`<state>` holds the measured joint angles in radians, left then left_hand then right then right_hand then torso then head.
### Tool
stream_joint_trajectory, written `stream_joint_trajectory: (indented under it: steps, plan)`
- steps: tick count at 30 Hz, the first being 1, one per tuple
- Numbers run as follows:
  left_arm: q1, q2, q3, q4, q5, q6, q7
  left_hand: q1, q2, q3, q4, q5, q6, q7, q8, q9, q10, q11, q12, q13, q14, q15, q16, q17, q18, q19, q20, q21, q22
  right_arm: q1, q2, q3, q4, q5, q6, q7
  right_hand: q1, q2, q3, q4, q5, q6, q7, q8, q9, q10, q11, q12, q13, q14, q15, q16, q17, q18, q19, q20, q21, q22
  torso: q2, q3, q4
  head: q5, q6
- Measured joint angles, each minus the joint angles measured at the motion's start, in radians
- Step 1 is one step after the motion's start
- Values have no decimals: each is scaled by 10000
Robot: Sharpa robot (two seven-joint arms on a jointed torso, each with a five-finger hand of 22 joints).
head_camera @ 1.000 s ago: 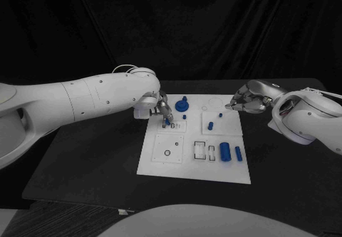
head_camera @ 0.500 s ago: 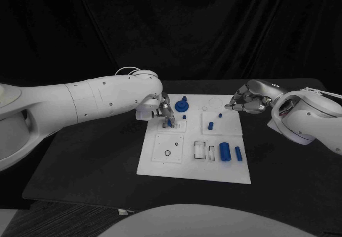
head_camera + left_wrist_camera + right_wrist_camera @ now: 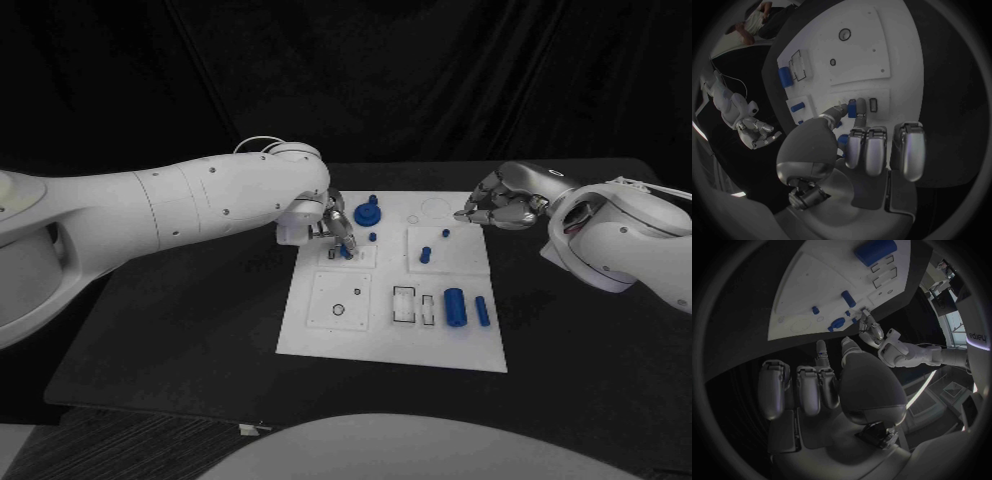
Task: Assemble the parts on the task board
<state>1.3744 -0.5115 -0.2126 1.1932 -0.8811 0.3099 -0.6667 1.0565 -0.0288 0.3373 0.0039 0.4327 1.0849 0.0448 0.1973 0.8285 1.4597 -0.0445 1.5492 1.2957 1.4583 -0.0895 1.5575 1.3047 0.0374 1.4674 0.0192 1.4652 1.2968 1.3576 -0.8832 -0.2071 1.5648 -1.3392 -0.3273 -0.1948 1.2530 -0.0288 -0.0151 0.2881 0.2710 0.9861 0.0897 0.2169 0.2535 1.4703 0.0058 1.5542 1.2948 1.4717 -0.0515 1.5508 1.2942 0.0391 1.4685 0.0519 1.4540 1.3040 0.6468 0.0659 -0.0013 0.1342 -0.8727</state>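
One blue part (image 3: 852, 108) pinched between left hand (image 3: 856, 145) fingers (on the task board (image 3: 856, 55)).

Two bulky arms in glossy white shells enter the head view, the left arm (image 3: 159, 215) from the left edge and the right arm (image 3: 627, 245) from the right edge. Small dark screw dots speckle the left arm's rounded casing, and a thin pale cable loops at its top near the wrist (image 3: 260, 142). A similar thin cable runs along the right arm's upper edge at the far right of the frame. Each arm ends in a silver metallic hand: the left hand (image 3: 329, 222) and the right hand (image 3: 498, 208), built of grey segmented fingers (image 3: 869, 150) with darker padded tips. In the right wrist view, dark lettering marks the robot's white body at the right rim (image 3: 974, 336).
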Motion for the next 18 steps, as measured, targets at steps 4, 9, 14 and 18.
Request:
stream_joint_trajectory:
  steps: [4,9,14,18]
  plan:
    - [-15,28,3,-20,0,1,18,-51,-50,0,0,0,22,-21,0,52,0,0,0,0,0,0,0,0,0,0,0,0,0,-1,0,0,0,0,10,-6,0,0,0,0,0,0,0,0,0,0,0,0,0,0,0,0,0,0,0,0,0,0,0,-2,-1,0,0]
    - [-28,64,6,-64,0,2,39,-51,-50,0,0,0,56,-16,1,117,0,0,0,0,0,0,0,0,0,0,0,0,0,-2,5,0,-9,0,28,-16,0,0,0,0,0,0,0,0,0,0,0,0,0,0,0,0,0,0,0,0,0,0,-1,-2,-1,-8,0]
    - [-41,96,9,-110,0,4,56,-51,-50,0,0,0,91,-20,2,150,1,0,0,0,0,0,0,0,0,0,0,0,0,-3,9,0,-11,0,54,-25,0,0,0,0,0,0,0,0,0,0,0,0,0,0,0,0,0,0,0,0,0,0,-1,-4,-1,-9,0]
    - [-51,109,13,-134,0,8,67,-51,-50,0,0,-1,108,-33,2,182,1,-1,0,0,0,0,0,0,0,0,0,0,0,-4,8,0,-12,0,74,-33,0,0,0,0,0,0,0,0,0,0,0,0,0,0,0,0,0,0,0,0,0,0,-2,-4,-1,-9,0]
